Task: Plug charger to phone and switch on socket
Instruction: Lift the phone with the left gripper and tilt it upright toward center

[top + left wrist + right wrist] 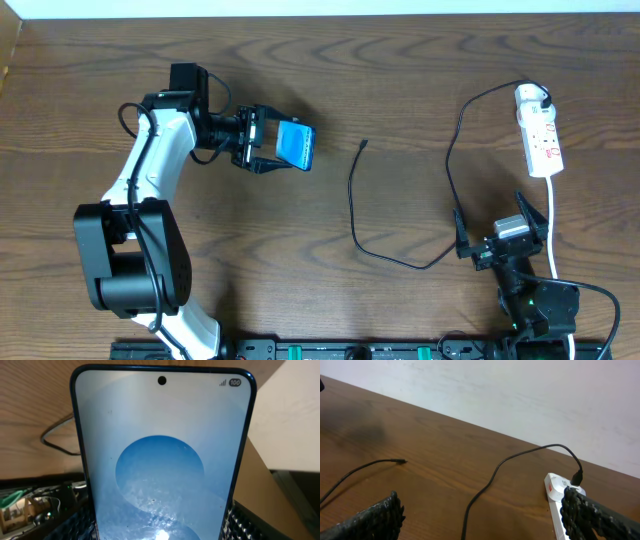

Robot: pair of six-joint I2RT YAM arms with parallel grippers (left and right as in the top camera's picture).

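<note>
While the left arm's jaws gripped the phone (296, 144) across its long edges at about ten o'clock on the table (400, 60), its lit blue screen filled the left wrist view. The charger (352, 205) lay slack across the middle, its small tip free near twelve o'clock, well apart from the phone, and its plug at the far end of the socket (540, 135) at two o'clock. The right arm's jaws stood wide apart at four o'clock, holding nothing, beside the white cord (552, 215).
</note>
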